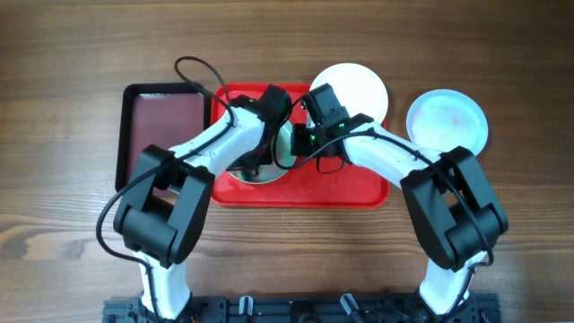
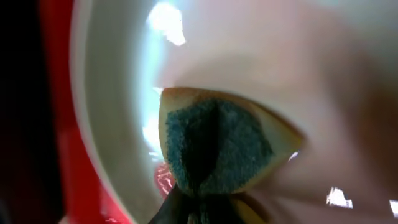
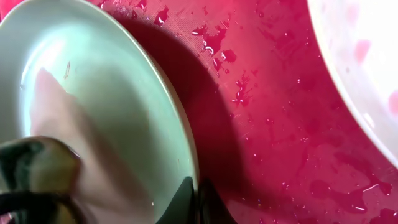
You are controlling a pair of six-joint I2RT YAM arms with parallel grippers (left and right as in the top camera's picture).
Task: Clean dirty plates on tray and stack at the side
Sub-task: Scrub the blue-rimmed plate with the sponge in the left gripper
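A pale blue plate [image 1: 269, 172] lies tilted on the red tray [image 1: 359, 184], with its rim lifted. My right gripper [image 1: 293, 144] is shut on that rim; the right wrist view shows the fingers [image 3: 196, 200] pinching the plate's edge [image 3: 106, 93]. My left gripper [image 1: 261, 154] is shut on a green and yellow sponge [image 2: 214, 149], pressed against the inside of the plate [image 2: 118, 106]. The sponge also shows in the right wrist view [image 3: 37, 168]. A white plate [image 1: 352, 88] with faint red streaks sits at the tray's far right edge. Another pale blue plate [image 1: 447, 121] lies on the table to the right.
A smaller black-rimmed maroon tray [image 1: 166, 121] lies left of the red tray. The red tray's surface [image 3: 273, 124] is wet with droplets. The white plate's rim [image 3: 360, 74] is close on the right of the held plate.
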